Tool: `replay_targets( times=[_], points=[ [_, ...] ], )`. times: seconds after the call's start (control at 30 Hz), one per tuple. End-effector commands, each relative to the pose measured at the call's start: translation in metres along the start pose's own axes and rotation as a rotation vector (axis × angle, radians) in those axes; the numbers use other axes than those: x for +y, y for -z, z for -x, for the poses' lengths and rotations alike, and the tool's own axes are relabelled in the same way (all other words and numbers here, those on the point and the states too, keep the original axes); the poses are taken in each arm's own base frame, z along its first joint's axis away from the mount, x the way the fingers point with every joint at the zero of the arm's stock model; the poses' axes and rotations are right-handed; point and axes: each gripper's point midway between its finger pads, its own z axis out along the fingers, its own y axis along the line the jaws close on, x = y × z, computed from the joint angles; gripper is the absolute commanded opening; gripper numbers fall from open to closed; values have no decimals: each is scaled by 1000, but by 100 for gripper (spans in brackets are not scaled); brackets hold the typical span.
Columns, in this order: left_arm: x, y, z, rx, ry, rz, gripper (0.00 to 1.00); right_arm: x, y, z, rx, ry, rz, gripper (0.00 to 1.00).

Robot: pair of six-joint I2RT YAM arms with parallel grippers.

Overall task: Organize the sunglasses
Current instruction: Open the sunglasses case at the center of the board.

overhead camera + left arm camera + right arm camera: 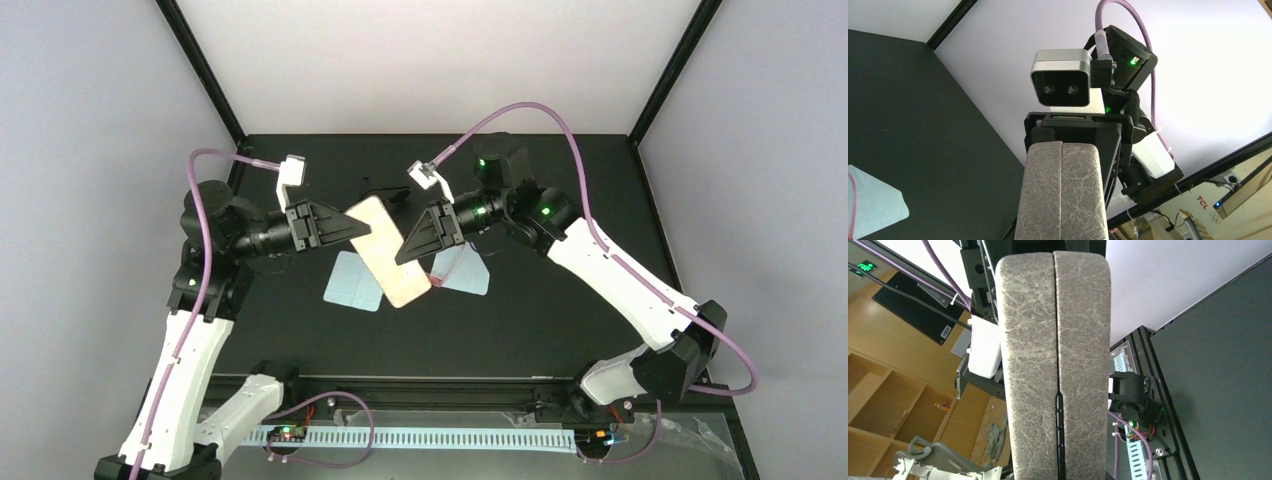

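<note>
A closed glasses case (385,252) hangs tilted above the table between both arms; it looks tan from above and grey and leathery in the wrist views (1060,195) (1055,365). My left gripper (347,226) is shut on its upper left end. At its right side my right gripper (408,244) is shut on it too. The case hides both grippers' fingers in the wrist views. Only a thin red-pink piece of the sunglasses (441,268) shows, lying on a light blue cloth under the right gripper.
Two light blue cloths lie on the black table, one left of the case (350,283) and one right (470,273); the left wrist view catches a cloth (875,205) too. A small dark object (378,192) lies farther back. The right arm's cable (520,108) arches overhead.
</note>
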Motion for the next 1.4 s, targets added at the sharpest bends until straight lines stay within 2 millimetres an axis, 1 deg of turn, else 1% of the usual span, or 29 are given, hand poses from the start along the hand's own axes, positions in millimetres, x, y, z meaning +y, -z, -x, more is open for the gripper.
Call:
replay_targets(
  times=[0.0, 0.07, 0.1, 0.13, 0.2, 0.23, 0.3, 0.33, 0.47, 0.53, 0.6, 0.73, 0.83, 0.93, 1.03, 1.2, 1.27, 1.37],
  points=[
    [-14, 5, 3, -32, -70, -2, 14, 21, 0, 6, 13, 26, 32, 11],
    [-13, 6, 3, -40, -59, 9, 13, 16, 0, 6, 10, 21, 2, 13],
    [-11, 6, 3, -42, -49, 16, 11, 14, 0, 7, 9, 17, -9, 16],
    [-10, 6, 4, -45, -38, 24, 9, 12, 0, 7, 8, 14, -21, 26],
    [-4, 6, 4, -53, -13, 45, 7, 6, 1, 6, 3, 8, -63, 53],
    [-1, 6, 4, -58, 0, 56, 7, 2, 2, 6, 0, 2, -85, 69],
    [9, 6, 5, -72, 29, 95, 5, -6, 4, 6, -8, -5, -143, 91],
    [12, 7, 4, -76, 38, 108, 5, -10, 5, 6, -13, -7, -168, 99],
    [30, 6, 1, -90, 93, 153, 2, -29, 14, 7, -49, -21, -297, 100],
    [39, 5, -1, -89, 121, 171, 2, -37, 21, 8, -81, -27, -376, 100],
    [48, 5, -2, -95, 148, 199, 2, -45, 32, 12, -120, -30, -472, 100],
    [71, 6, -3, -118, 235, 293, 2, -50, 51, 20, -170, -5, -601, 100],
    [93, 10, -6, -149, 327, 377, 2, -50, 55, 22, -162, 25, -640, 100],
    [108, 11, -11, -162, 374, 416, 1, -50, 51, 20, -120, 57, -670, 100],
    [116, 9, -15, -153, 411, 439, 2, -57, 44, 15, -74, 90, -737, 100],
    [120, 4, -13, -142, 418, 442, 2, -67, 18, 4, 16, 138, -773, 100],
    [123, 3, -15, -132, 427, 445, 2, -73, 12, 3, 41, 155, -799, 100],
    [124, 1, -15, -127, 426, 441, 1, -85, 8, 5, 75, 167, -838, 100]
  ],
)
